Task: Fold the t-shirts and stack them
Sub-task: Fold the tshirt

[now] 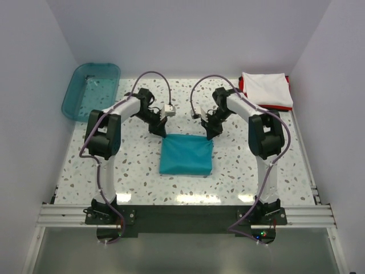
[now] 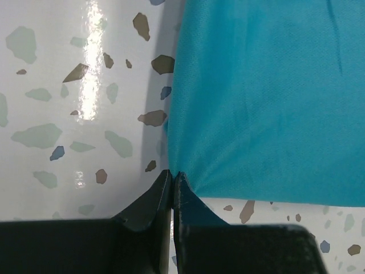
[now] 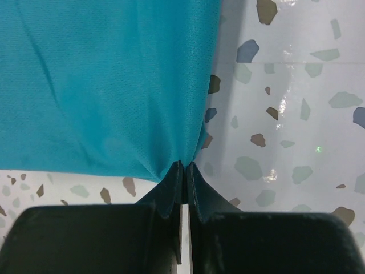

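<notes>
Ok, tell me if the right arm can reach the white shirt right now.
Probably not yet: the right gripper is shut on the blue shirt at its corner. Once it lets go, only bare table lies between it and the white shirt.

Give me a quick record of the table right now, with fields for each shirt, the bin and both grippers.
teal t-shirt: folded to a rectangle, flat at the middle of the table
left gripper: shut on the teal t-shirt's far left corner
right gripper: shut on its far right corner
white t-shirt: folded, lying on the red t-shirt, far right corner
red t-shirt: under the white one, only edges showing
plastic bin: translucent teal, far left corner, nothing visible inside
</notes>
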